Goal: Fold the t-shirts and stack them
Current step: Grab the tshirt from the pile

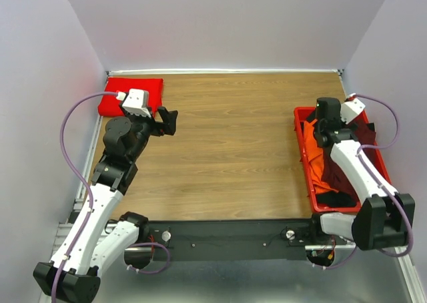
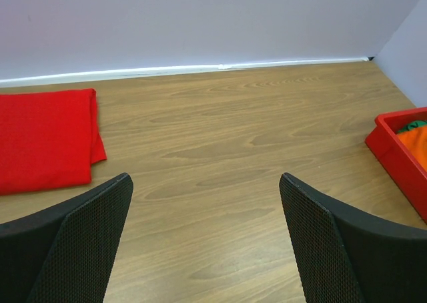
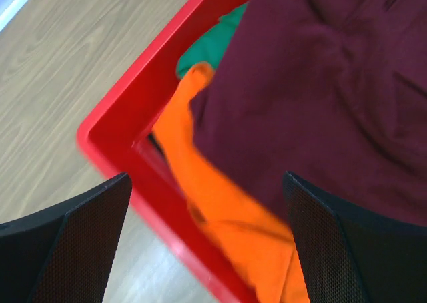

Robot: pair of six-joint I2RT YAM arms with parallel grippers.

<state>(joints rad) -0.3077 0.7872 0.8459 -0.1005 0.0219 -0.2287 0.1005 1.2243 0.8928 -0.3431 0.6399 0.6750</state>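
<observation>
Over the red bin on the right, the right gripper hangs wide open and empty. The maroon t-shirt lies just below it, seemingly heaped on orange cloth. Farther left, the left gripper is also wide and empty. The folded red t-shirt rests in the far-left corner.

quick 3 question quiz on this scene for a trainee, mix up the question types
1. True or false: the folded red t-shirt lies inside the red bin.
2. Which arm's jaws hang open over the bin? A left, B right, C neither.
3. Name the three cloth colours that the right wrist view shows in the bin.

Key
1. False: it lies on the table, in the far left corner.
2. B
3. Maroon t-shirt, orange cloth, green cloth.
</observation>
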